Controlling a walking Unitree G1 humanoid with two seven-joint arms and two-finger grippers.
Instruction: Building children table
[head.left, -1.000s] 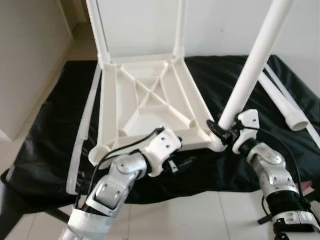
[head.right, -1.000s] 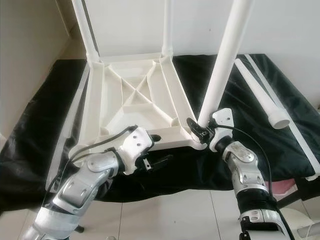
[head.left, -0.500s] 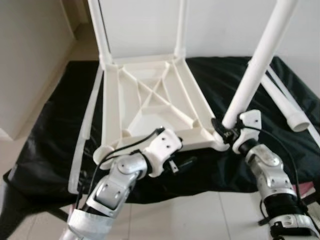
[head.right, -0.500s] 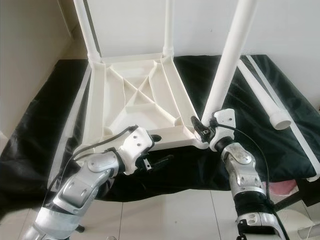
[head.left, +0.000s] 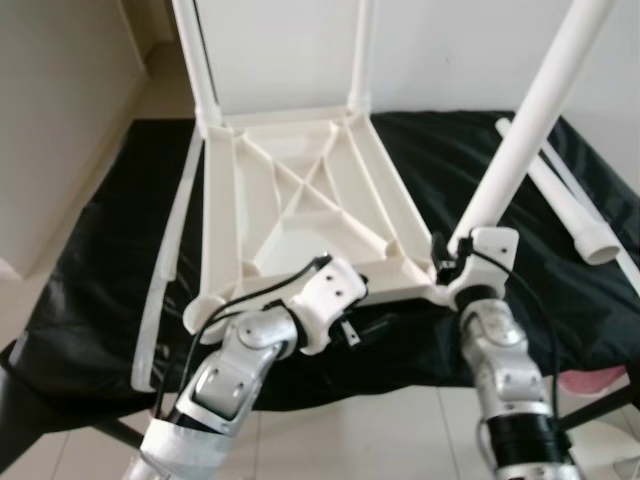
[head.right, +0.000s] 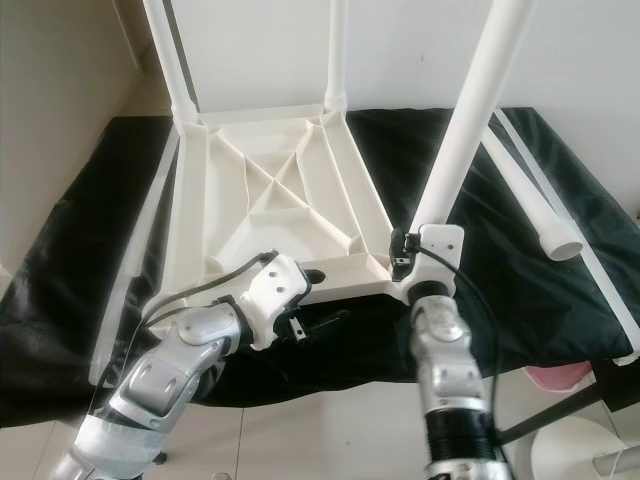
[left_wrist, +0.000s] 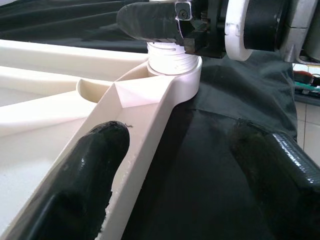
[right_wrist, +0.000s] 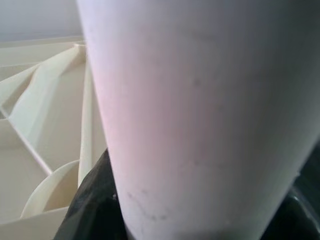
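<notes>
The white plastic table top (head.left: 300, 200) lies upside down on a black cloth (head.left: 110, 230). Two white legs (head.left: 195, 60) (head.left: 362, 50) stand in its far corner sockets. My right gripper (head.left: 447, 262) is shut on the foot of a third white leg (head.left: 520, 140), which leans up to the right from the near right corner socket (left_wrist: 175, 75). In the right wrist view that leg (right_wrist: 200, 110) is very close. My left gripper (left_wrist: 185, 175) is open at the table top's near rim, one finger (left_wrist: 85, 180) over the rim and the other over the cloth.
A loose white leg (head.left: 565, 200) lies on the cloth to the right. A long white strip (head.left: 165, 260) lies along the table top's left side. The near left socket (head.left: 203, 310) holds nothing. A wall (head.left: 50, 110) stands at the left; pale floor tiles run in front.
My right forearm has swung leftward under the near right corner and the wrist has turned. The held leg now leans more to the right. My left gripper has stayed put.
</notes>
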